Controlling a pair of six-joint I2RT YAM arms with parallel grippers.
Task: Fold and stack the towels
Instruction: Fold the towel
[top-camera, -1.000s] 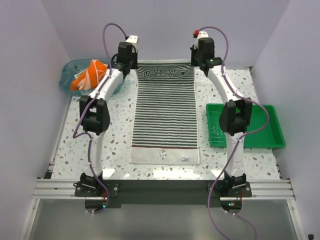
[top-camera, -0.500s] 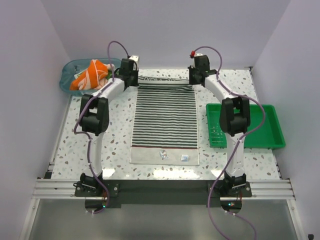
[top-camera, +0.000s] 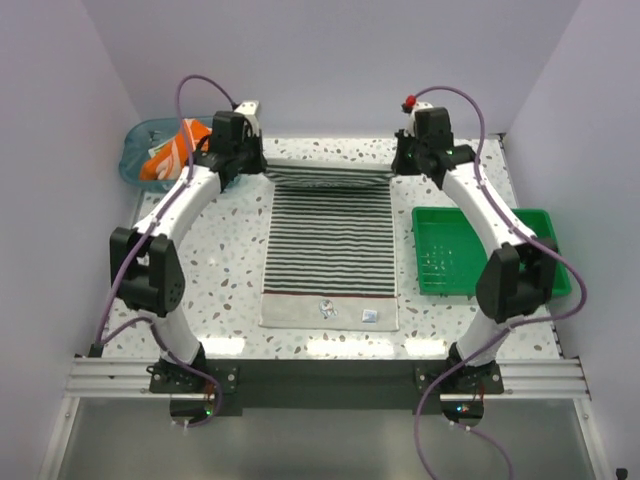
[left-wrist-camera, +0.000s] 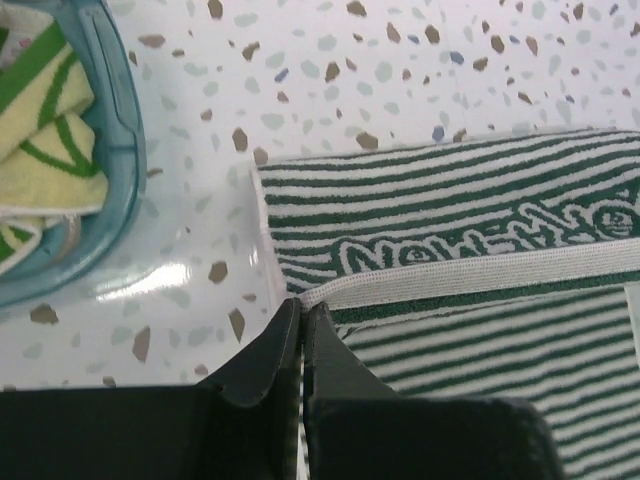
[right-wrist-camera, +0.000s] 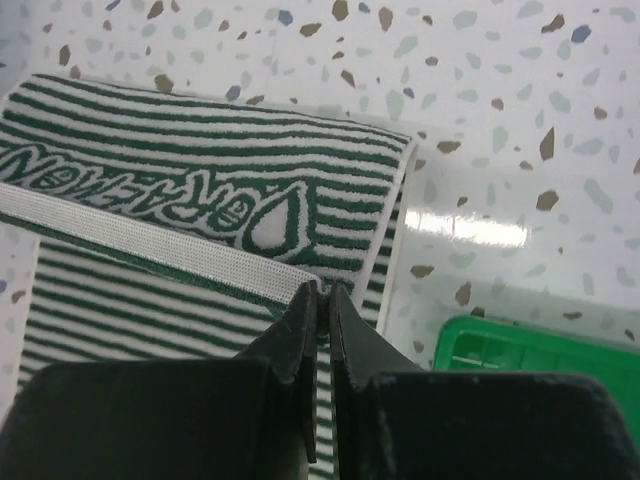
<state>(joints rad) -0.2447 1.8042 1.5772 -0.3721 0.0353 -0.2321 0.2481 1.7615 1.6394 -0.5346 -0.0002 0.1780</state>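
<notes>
1. Pinching the far corners of the striped towel (top-camera: 330, 240), both grippers hold its far hem raised above the lettered band.
2. Left gripper (left-wrist-camera: 302, 305): jaws clamped on the left corner.
3. Right gripper (right-wrist-camera: 322, 290): jaws clamped on the right corner.
4. The rest of the towel lies flat mid-table.
5. The orange towel (top-camera: 178, 148) and green towel (left-wrist-camera: 40, 130) sit in the basin (top-camera: 130, 160) at far left; a tray (top-camera: 445, 235) sits to the right.

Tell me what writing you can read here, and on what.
"DORAEMON": woven into the striped towel, upside down in the right wrist view.
Two small tags on its near hem: too small to read.
White marks on the orange towel: unreadable.
</notes>
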